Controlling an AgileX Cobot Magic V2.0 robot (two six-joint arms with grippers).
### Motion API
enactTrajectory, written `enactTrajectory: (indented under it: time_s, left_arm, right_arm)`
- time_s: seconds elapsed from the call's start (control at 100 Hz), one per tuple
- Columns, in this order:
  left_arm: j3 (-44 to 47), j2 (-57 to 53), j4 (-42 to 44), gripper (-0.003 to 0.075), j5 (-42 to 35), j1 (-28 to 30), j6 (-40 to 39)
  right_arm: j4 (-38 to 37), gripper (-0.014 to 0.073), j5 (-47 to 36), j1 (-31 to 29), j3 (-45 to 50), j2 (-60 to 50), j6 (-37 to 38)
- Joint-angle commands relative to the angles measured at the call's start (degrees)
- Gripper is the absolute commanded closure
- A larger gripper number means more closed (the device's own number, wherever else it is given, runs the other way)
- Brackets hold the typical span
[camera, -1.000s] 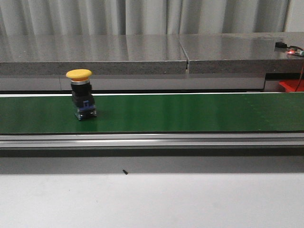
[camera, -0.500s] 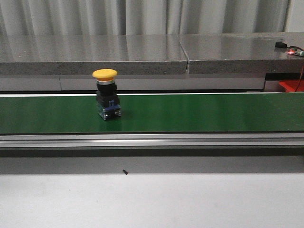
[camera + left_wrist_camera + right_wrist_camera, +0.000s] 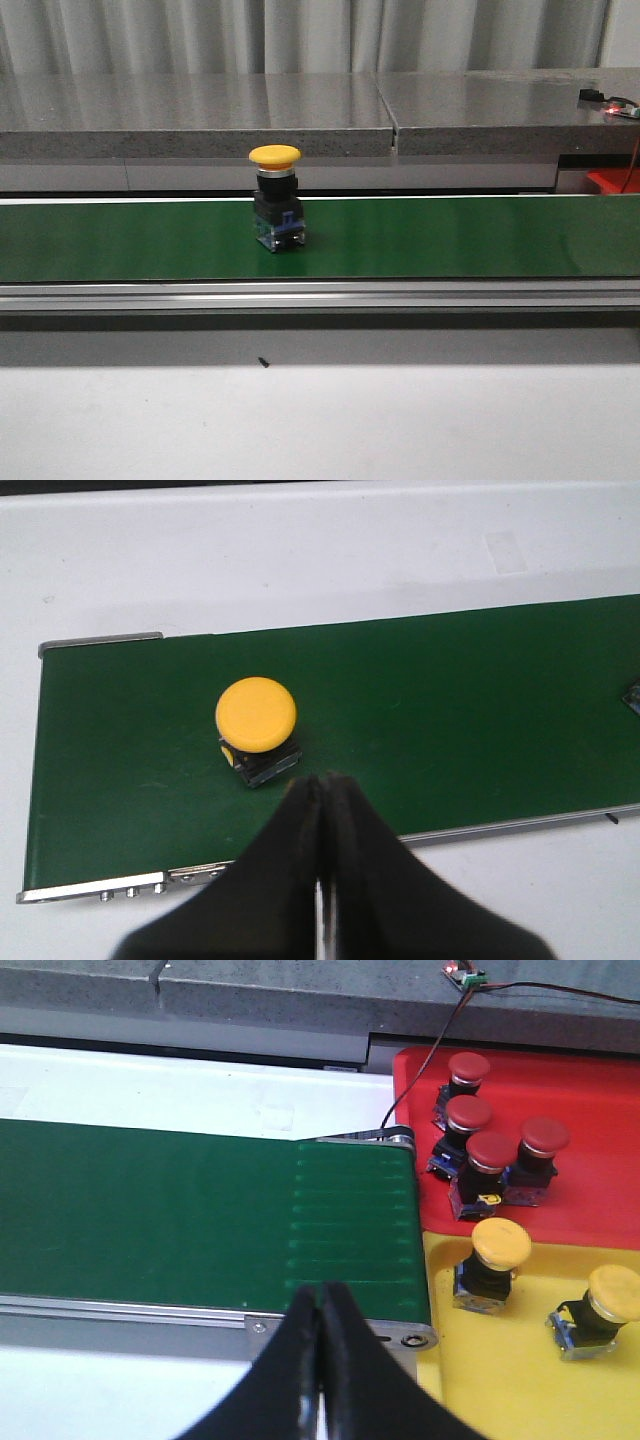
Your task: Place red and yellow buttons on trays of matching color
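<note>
Front view: one yellow button (image 3: 276, 198) stands upright on the green belt (image 3: 480, 237), a little left of the belt's middle and closer to its near edge than its far edge. No arm shows here. A sliver of the red tray (image 3: 615, 181) shows past the belt's right end. The grey ledge (image 3: 300, 115) behind the belt is well apart from the button.

Left wrist view: the left end effector (image 3: 321, 785) hovers with its jaws pressed together and holds nothing; the button (image 3: 256, 715) sits just beyond its tips, near the belt's capped end. To take it well, the jaws must spread wide first, then come down around the black body under the cap, not on the cap.

Right wrist view: the right end effector (image 3: 321, 1295) is also closed and empty, above the belt's other end (image 3: 405, 1250). Four red buttons (image 3: 488, 1152) crowd the red tray (image 3: 590, 1090), and two yellow buttons (image 3: 498, 1246) stand on the yellow tray (image 3: 510, 1370). I judge the bare yellow floor near the front corner the safest spot, clear of both
</note>
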Motion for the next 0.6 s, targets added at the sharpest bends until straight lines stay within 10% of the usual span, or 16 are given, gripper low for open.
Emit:
enactTrajectory:
  time_s: [0.0, 0.59]
  left_arm:
    - [-0.18, -3.82, -1.39, 0.0741, -3.28, -1.08, 0.09]
    - [13.64, -27.38, -1.06, 0.0741, -7.2, -5.77, -4.24]
  right_arm:
    - [-0.15, 0.0661, -4.57, -0.34, -1.47, 0.22, -0.4]
    - [-0.15, 0.0661, -5.64, -0.34, -1.47, 0.22, -0.4]
